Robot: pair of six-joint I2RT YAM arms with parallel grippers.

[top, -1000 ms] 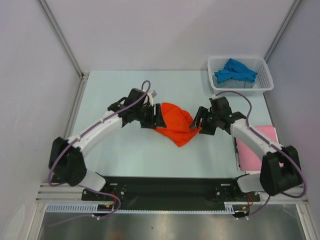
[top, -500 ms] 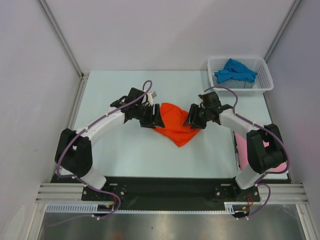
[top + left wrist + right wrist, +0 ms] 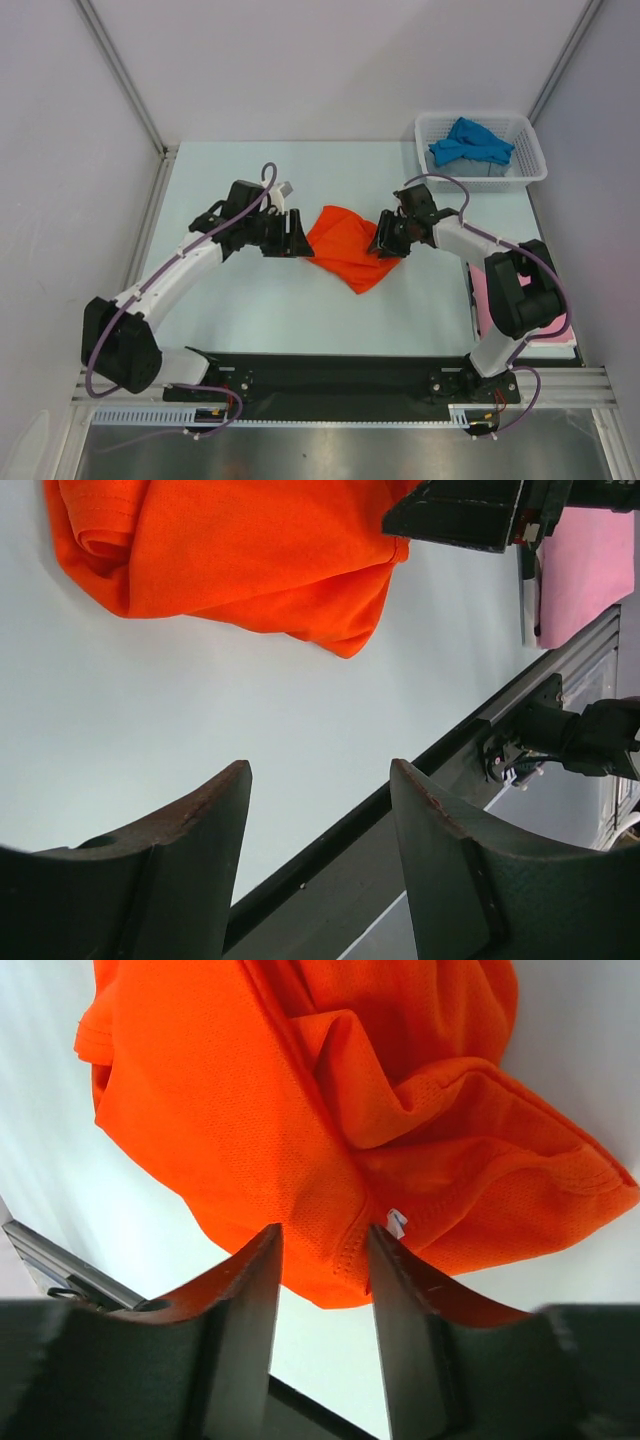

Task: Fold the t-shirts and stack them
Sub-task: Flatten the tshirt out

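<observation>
The orange-red t-shirt (image 3: pixel 345 247) lies crumpled in the middle of the table (image 3: pixel 260 310). My left gripper (image 3: pixel 296 232) stands open just left of it, apart from the cloth; in the left wrist view the gripper (image 3: pixel 320 770) has nothing between its fingers and the shirt (image 3: pixel 230 550) lies beyond it. My right gripper (image 3: pixel 384 240) is at the shirt's right edge. In the right wrist view it (image 3: pixel 323 1240) stands partly open, with a hemmed fold of the shirt (image 3: pixel 300 1110) between its fingertips. A blue t-shirt (image 3: pixel 468 140) lies in the basket. A pink t-shirt (image 3: pixel 483 305) lies flat at the right, partly under the right arm.
The white mesh basket (image 3: pixel 530 165) stands at the back right corner. The black base rail (image 3: pixel 330 375) runs along the near edge. Grey walls close in the table on the left, the back and the right.
My left gripper drew back to the left, off the orange-red shirt. My right gripper moved onto the shirt's right edge and its jaws narrowed around the fold.
</observation>
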